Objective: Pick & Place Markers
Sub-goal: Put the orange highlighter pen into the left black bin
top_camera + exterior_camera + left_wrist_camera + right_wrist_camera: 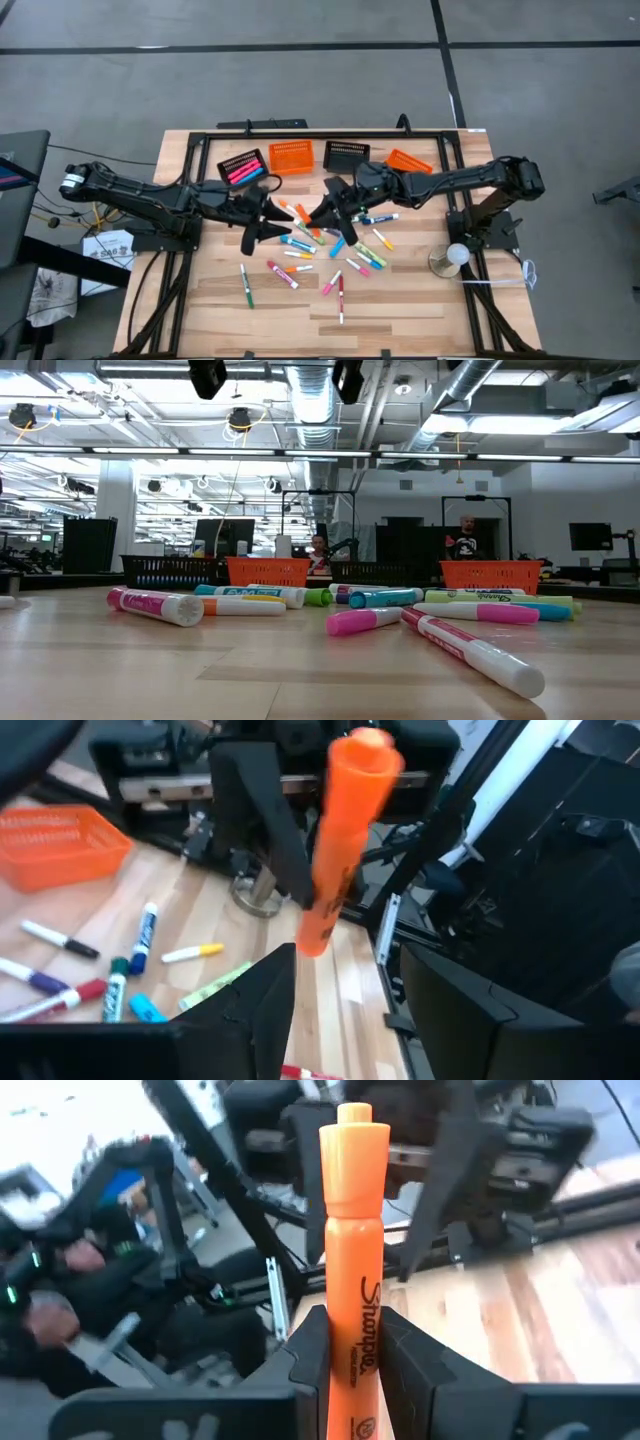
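An orange marker [355, 1270] is held up off the table by my right gripper [355, 1365], which is shut on it and shows in the high view [335, 210] over the table's middle. My left gripper [345, 975] is open and faces it from the left [266, 216]. The orange marker [345, 830] stands upright in front of it, cap end up, and I see no touch. Several more markers [320, 250] lie flat and scattered on the wood. In the low view the markers [420, 622] lie flat and both grippers hang high above them. My right gripper pinches the orange marker's barrel [356, 1380], near the end opposite the cap, between its two fingers [305, 1365]. The fingers come roughly level from the table's right and the marker runs across them, cap end [355, 1140] pointing up. It is lifted clear.
Along the far edge stand a black basket holding pink markers [240, 167], an orange basket [291, 156], another black basket [346, 155] and a tipped orange one [408, 160]. A round-based stand [447, 260] sits near the right arm's base. People show in the room beyond [463, 538].
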Tool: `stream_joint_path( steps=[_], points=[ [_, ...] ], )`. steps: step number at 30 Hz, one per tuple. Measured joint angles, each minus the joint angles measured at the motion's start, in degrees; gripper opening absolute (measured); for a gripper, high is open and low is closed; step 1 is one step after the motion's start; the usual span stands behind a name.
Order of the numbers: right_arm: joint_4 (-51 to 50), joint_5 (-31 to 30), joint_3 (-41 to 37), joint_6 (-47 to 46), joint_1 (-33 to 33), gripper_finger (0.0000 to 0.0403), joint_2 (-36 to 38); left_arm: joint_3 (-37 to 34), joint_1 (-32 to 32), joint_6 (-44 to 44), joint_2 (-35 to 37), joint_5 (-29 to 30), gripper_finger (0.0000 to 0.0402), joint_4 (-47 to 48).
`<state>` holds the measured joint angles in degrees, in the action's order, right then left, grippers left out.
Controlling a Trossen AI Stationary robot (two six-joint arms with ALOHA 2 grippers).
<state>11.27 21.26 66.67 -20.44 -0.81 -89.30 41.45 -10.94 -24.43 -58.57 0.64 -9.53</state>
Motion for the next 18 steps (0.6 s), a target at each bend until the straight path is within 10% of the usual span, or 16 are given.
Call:
stream_joint_path(
  steps=[18],
  points=[
    [3.4, -5.1, 0.0, -7.1, 0.5, 0.0052, 0.0, 0.0, 0.4, 9.2, -0.1, 5.3, 0.0181, -7.7]
  ],
)
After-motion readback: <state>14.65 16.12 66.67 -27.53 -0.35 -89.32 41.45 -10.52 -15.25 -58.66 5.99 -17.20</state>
